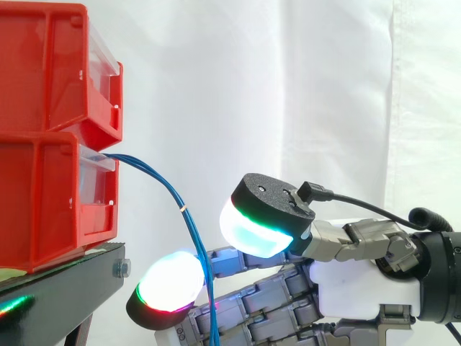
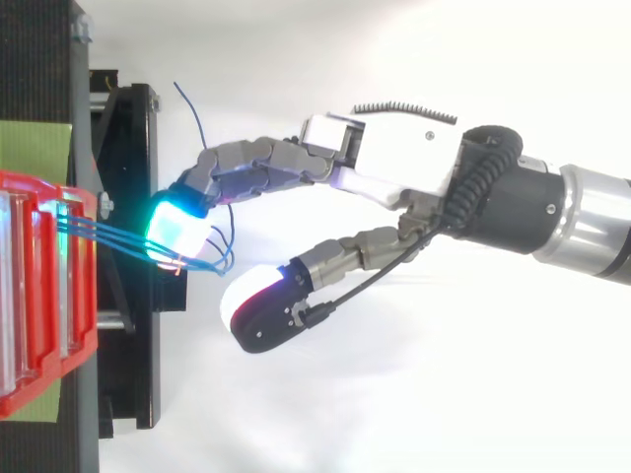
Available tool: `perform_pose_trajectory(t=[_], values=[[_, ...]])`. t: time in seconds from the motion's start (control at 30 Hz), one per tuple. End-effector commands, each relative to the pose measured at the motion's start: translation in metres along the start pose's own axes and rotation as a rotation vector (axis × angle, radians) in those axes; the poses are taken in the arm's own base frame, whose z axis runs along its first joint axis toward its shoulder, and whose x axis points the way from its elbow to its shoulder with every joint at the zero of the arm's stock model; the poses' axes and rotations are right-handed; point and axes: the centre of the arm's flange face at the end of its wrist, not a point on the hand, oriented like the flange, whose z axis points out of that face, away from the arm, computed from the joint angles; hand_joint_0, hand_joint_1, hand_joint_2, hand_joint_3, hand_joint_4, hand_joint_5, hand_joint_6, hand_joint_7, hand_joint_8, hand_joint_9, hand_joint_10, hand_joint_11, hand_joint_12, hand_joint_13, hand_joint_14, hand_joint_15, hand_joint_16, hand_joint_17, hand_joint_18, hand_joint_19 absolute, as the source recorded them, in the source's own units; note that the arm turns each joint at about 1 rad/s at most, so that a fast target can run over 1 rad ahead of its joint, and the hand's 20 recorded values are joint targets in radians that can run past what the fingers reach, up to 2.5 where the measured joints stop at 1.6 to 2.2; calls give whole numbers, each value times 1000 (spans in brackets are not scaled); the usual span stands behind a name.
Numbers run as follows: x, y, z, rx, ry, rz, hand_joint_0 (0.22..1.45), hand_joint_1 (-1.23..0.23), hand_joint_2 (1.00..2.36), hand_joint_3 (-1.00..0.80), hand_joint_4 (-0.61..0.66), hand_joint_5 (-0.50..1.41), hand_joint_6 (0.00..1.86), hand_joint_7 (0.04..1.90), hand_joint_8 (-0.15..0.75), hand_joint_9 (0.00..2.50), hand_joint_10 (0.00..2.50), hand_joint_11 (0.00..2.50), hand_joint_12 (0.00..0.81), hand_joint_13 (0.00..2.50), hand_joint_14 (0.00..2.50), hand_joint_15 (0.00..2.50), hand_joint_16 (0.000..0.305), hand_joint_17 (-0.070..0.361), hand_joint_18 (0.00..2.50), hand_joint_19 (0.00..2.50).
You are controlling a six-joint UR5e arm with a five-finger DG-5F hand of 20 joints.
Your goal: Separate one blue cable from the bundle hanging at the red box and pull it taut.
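A bundle of thin blue cables leaves the front of the lower red bin and arcs down to the right. It then drops steeply across my hand's outstretched fingers. In the top view the cables run from the red bin over a cyan-glowing fingertip and loop just beyond it. The hand is open. Its fingers reach nearly straight toward the bin, and the thumb pad stands clear of the cables, above and to their right. One loose cable end sticks up beside the fingers.
Two red bins are stacked, the upper one on the lower, on a black stand at the left. The stand's frame lies right beside the fingertips. A white curtain hangs behind.
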Motion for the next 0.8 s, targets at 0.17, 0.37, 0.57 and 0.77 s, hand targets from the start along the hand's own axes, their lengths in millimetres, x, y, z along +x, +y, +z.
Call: perform_pose_trajectory(t=[0.17,0.37,0.57,0.77], values=[[6,-10,3,-17,-6,5,533,-663,1000,-500,299,-183,502,924,288,581,4,130,288,437,0,21,29,65,228,0],[5,-10,4,-22,-11,10,548,-623,1000,-500,313,-170,503,943,295,616,4,139,290,479,2,44,29,66,261,0],[2,-11,4,-21,-12,28,567,-612,1000,-492,312,-161,503,972,293,651,6,173,287,498,2,52,28,63,287,8],[4,-10,5,-31,-13,36,580,-636,1001,-493,297,-157,503,1007,294,672,6,203,291,532,3,87,29,64,315,37]])
